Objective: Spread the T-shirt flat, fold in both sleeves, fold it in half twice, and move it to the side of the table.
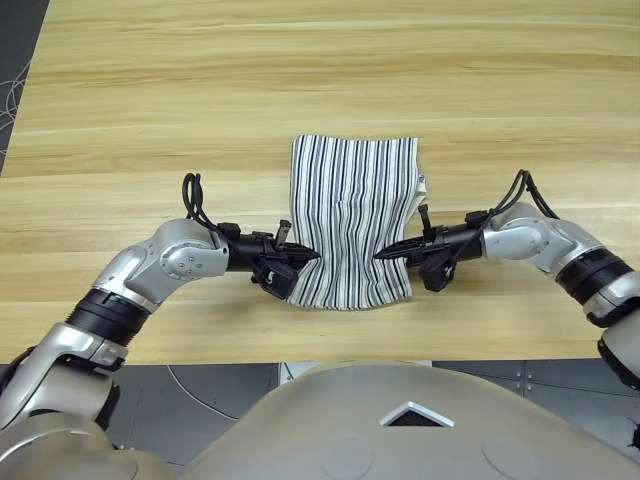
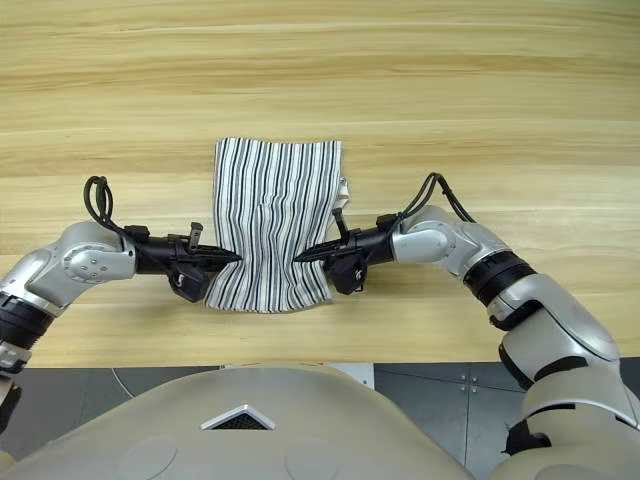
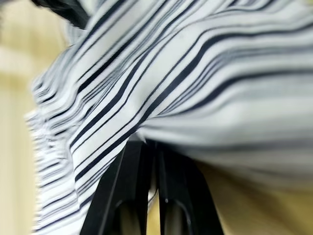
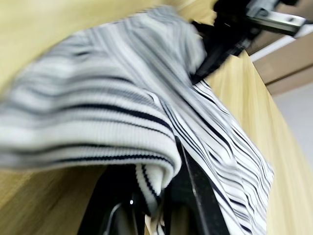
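Nearest lies the front strip of the light wooden bench (image 1: 200, 340). Dark floor (image 1: 18, 70) shows past its left edge. The left end effector (image 1: 308, 255) has its black fingers (image 3: 128, 191) clamped together on the left near edge of the black-and-white striped T-shirt (image 1: 352, 205), which lies folded into a rectangle mid-bench. The right end effector (image 1: 388, 254) grips the right near edge, with the folded hem pinched between its fingers (image 4: 193, 191). Lifted cloth blocks both wrist views.

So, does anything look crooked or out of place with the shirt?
Only a small thing: a pale flap of cloth sticks out from the right edge of the folded T-shirt, near its far corner, so the layers are not flush. Nothing else stands out.
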`<state>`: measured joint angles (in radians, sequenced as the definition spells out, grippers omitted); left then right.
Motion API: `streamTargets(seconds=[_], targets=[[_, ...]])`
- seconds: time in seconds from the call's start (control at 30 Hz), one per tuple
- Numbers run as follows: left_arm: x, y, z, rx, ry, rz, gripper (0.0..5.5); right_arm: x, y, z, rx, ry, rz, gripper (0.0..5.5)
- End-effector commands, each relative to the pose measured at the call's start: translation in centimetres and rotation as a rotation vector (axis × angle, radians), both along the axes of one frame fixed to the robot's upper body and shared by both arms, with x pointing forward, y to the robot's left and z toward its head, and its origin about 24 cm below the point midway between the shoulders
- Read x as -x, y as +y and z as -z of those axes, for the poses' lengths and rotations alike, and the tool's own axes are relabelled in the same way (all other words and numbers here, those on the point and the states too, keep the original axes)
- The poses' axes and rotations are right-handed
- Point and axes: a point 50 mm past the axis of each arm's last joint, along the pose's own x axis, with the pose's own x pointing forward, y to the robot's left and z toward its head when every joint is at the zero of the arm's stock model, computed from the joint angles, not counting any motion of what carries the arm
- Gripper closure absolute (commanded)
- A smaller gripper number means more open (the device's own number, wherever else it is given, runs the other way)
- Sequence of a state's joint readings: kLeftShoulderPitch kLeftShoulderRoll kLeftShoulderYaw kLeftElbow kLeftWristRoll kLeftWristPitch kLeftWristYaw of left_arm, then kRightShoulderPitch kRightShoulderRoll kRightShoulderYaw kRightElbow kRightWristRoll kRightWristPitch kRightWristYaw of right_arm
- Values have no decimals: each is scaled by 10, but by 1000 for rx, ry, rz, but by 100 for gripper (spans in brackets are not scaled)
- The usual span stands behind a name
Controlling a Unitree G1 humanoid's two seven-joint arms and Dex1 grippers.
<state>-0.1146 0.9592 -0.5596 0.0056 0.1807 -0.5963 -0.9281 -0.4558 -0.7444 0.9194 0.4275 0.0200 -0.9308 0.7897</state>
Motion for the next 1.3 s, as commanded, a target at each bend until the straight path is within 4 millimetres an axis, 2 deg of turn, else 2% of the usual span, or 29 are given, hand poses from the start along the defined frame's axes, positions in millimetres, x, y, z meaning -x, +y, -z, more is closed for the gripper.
streamTargets(seconds=[0.03,0.13,0.23,0.3,0.4,0.5,0.57,0.67,0.83,1.13,1.3], targets=[[9,6,-27,-64,202,-9,524,-12,-11,-15,22,130,70,525],[-2,6,-37,-47,193,-50,524,-13,-17,-14,50,182,75,525],[-14,6,-32,-28,208,-96,524,-3,-23,-10,99,282,55,525],[-16,-2,-27,18,254,-110,524,4,-23,-10,105,342,37,525],[-14,-9,-21,56,341,-121,524,13,-23,-12,112,440,11,525],[-2,-3,-20,17,437,-100,524,19,-25,-17,108,526,4,525],[6,0,-24,5,510,-82,524,17,-24,-23,76,553,15,525],[5,0,-32,37,539,-86,524,17,-24,-31,51,618,19,525],[-5,-2,-31,95,539,-149,524,7,-22,-38,-26,649,71,525],[-34,-10,-27,237,605,-365,524,-23,-14,-32,-100,664,251,525],[-50,-5,-26,303,691,-490,524,-36,-10,-23,-100,659,330,525]])
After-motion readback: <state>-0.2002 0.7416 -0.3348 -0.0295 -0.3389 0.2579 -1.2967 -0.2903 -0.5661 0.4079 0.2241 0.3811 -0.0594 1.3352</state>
